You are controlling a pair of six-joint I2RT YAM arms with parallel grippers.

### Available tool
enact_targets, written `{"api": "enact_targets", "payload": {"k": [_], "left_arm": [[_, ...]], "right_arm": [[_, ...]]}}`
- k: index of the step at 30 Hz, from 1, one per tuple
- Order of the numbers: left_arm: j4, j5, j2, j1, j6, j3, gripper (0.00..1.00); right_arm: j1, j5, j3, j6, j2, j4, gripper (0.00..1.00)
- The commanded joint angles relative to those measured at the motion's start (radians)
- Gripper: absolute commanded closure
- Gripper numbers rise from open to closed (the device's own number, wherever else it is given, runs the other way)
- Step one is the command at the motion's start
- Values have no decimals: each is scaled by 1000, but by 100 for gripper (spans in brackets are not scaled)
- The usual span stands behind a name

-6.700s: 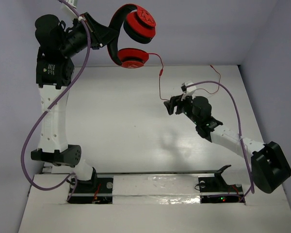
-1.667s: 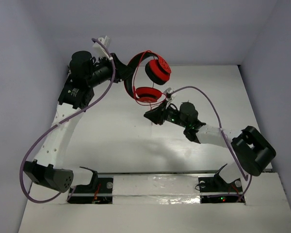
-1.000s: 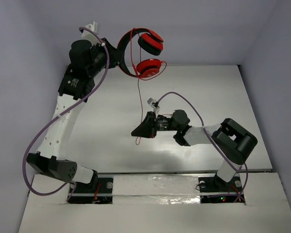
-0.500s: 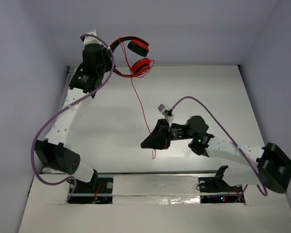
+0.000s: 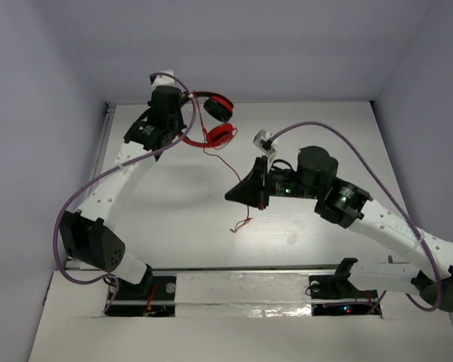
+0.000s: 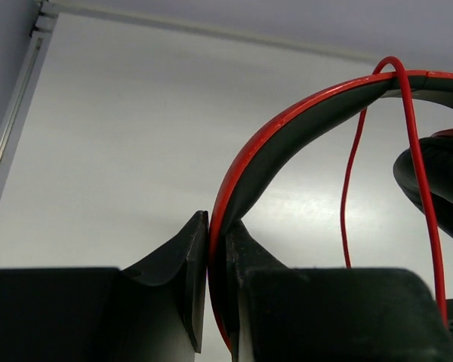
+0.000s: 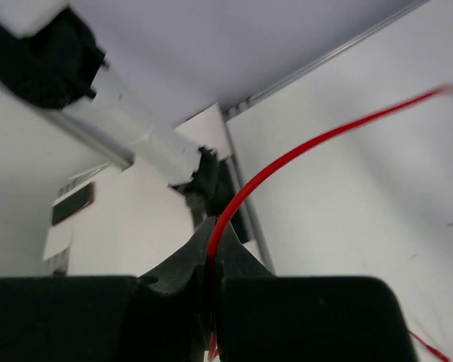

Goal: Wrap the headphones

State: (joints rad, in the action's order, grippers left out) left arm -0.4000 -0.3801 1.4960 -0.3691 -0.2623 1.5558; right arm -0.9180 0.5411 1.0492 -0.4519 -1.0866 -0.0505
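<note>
Above table (image 5: 174,204), headphones (image 5: 211,124): round red earcups (image 5: 221,136), black pads (image 6: 438,185).
Left gripper (image 6: 215,222): clamped on curved headband (image 6: 287,128).
Right gripper (image 7: 211,230): pinching thin red cable (image 7: 325,139).

White table (image 5: 174,226), pale lilac walls (image 5: 287,45)

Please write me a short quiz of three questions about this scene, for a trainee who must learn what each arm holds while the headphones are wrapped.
1. True or false: the jaws of the left arm are shut on the headband of the headphones.
2. What do the jaws of the right arm pinch?
A. the thin red cable
B. a black ear pad
C. a purple robot cable
3. How many red earcups show in the top view?

Key: 1 true; 2 A; 3 two.
</note>
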Motion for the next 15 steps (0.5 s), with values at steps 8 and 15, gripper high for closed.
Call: {"api": "enact_targets", "payload": {"k": [8,15], "left_arm": [[-42,29,-163,-195,139,-224,100],[-48,203,-256,-217,176,-298,100]], "right_arm": [[-9,-531,417,309,-160,-518,100],[11,-731,440,389,-236,-545,100]]}}
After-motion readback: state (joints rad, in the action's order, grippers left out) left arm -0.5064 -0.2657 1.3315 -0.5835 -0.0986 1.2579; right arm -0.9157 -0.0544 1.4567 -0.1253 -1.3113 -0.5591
